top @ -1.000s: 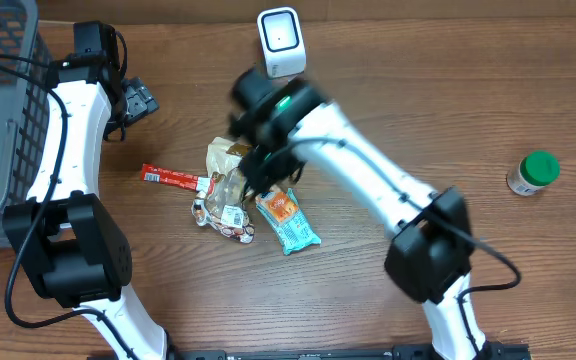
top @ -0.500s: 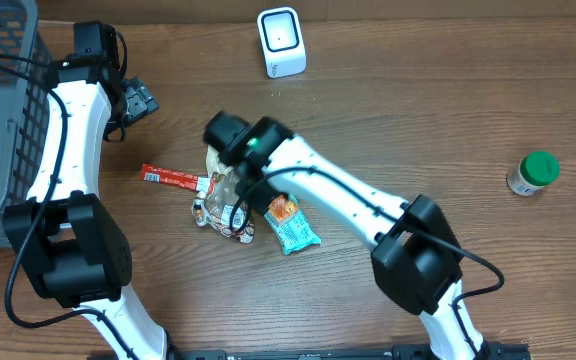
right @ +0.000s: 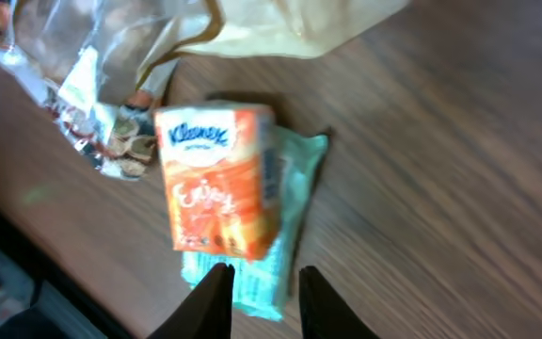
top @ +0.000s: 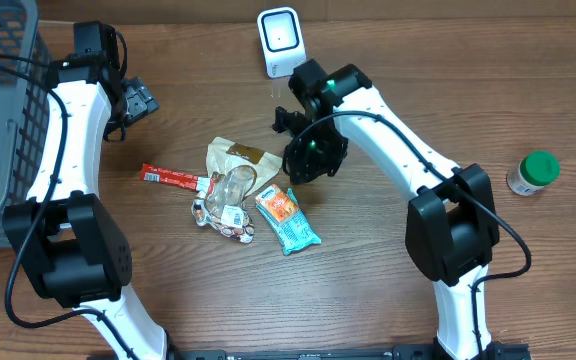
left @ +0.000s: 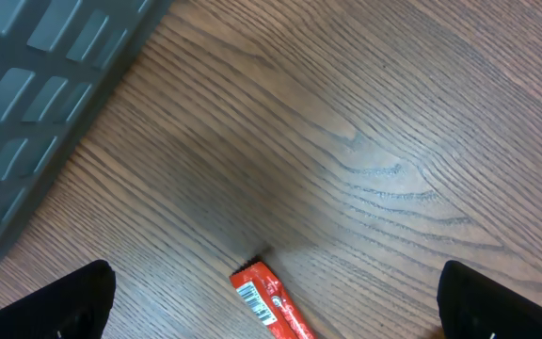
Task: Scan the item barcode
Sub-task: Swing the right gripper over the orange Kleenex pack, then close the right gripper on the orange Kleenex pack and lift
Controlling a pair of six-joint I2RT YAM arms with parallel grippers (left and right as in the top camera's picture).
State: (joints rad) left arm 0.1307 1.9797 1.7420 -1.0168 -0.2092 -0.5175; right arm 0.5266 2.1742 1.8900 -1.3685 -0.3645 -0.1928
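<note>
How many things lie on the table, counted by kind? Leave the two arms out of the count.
Packets: 5 (red stick, tan pouch, clear bag, tissue pack, teal packet)
Jars: 1 (green-lidded jar)
Scanners: 1 (white scanner)
Baskets: 1 (grey basket)
Total: 8

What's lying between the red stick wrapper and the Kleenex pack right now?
In the overhead view, a crinkled clear snack bag lies between the red stick wrapper and the Kleenex pack, a tan pouch beside it.
</note>
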